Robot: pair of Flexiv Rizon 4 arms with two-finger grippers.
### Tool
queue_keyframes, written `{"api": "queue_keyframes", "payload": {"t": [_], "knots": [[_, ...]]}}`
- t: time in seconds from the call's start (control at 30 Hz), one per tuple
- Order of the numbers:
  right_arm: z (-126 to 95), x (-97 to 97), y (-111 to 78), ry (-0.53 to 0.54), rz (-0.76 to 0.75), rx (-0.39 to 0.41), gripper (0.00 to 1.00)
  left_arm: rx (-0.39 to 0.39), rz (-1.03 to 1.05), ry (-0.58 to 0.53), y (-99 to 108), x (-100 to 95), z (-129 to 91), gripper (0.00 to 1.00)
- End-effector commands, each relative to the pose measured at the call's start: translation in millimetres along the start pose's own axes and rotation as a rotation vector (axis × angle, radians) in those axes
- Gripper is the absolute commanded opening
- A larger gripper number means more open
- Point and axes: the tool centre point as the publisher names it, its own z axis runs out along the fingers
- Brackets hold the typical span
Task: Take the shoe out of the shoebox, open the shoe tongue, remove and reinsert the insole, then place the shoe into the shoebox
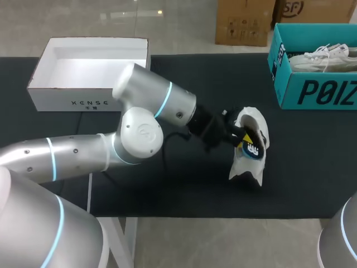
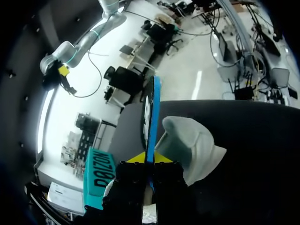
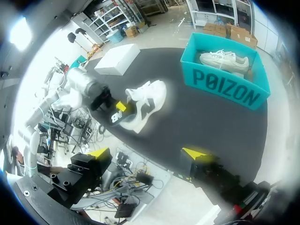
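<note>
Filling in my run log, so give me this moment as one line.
left gripper: shut on insole | insole: at shoe opening | shoe: on table, outside teal shoebox | right gripper: open, empty, away from shoe

You see an open white cardboard box (image 1: pixel 72 98) at the far left of the black table (image 1: pixel 167 187).
</note>
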Motion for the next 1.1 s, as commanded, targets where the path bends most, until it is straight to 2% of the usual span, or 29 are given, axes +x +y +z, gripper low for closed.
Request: {"api": "queue_keyframes", "payload": {"t": [0.03,0.17,0.27,0.3,0.33,0.4,0.43,0.47,0.53,0.6,0.63,0.67,0.7,0.83,0.9,0.93,1.0,1.1], "knots": [[0,-0.7,1.0,0.0,0.0,0.004,1.0,-0.018,0.017,0.006,12,-4.2,5,0.0],[0,-0.7,1.0,0.0,0.0,0.004,1.0,-0.017,0.015,0.013,15,-8.3,7,0.0],[0,-0.7,1.0,0.0,0.0,0.004,1.0,0.012,0.01,0.029,4,-12.2,9,0.0],[0,-0.7,1.0,0.0,0.0,0.004,1.0,0.02,0.002,0.031,0,-11.8,9,0.36],[0,-0.7,1.0,0.0,0.0,0.004,1.0,0.024,-0.003,0.034,-4,-10.6,8,0.48],[0,-0.7,1.0,0.0,0.0,0.004,1.0,0.036,-0.015,0.041,-12,-8.2,7,0.63],[0,-0.7,1.0,0.0,0.0,0.004,1.0,0.04,-0.02,0.047,-15,-6.5,6,0.66],[0,-0.7,1.0,0.0,0.0,0.004,1.0,0.043,-0.026,0.047,-19,-5.2,5,0.75],[0,-0.7,1.0,0.0,0.0,0.004,1.0,0.048,-0.032,0.05,-26,-2.6,2,0.79],[0,-0.7,1.0,0.0,0.0,0.004,1.0,0.055,-0.042,0.055,-32,0.9,0,0.75],[0,-0.7,1.0,0.0,0.0,0.004,1.0,0.057,-0.045,0.055,-34,2.4,-1,0.69],[0,-0.7,1.0,0.0,0.0,0.004,1.0,0.058,-0.048,0.056,-37,3.6,-1,0.57],[0,-0.7,1.0,0.0,0.0,0.004,1.0,0.062,-0.054,0.057,-38,4.6,-2,0.52],[0,-0.7,1.0,0.0,0.0,0.004,1.0,0.063,-0.058,0.06,-42,6.4,-3,0.48],[0,-0.7,1.0,0.0,0.0,0.004,1.0,0.064,-0.061,0.057,-43,6.7,-4,0.42],[0,-0.7,1.0,0.0,0.0,0.004,1.0,0.064,-0.065,0.054,-43,6.9,-4,0.34],[0,-0.7,1.0,0.0,0.0,0.004,1.0,0.066,-0.072,0.049,-43,7.3,-4,0.24],[0,-0.7,1.0,0.0,0.0,0.004,1.0,0.069,-0.076,0.045,-45,7.7,-5,0.0]]}}
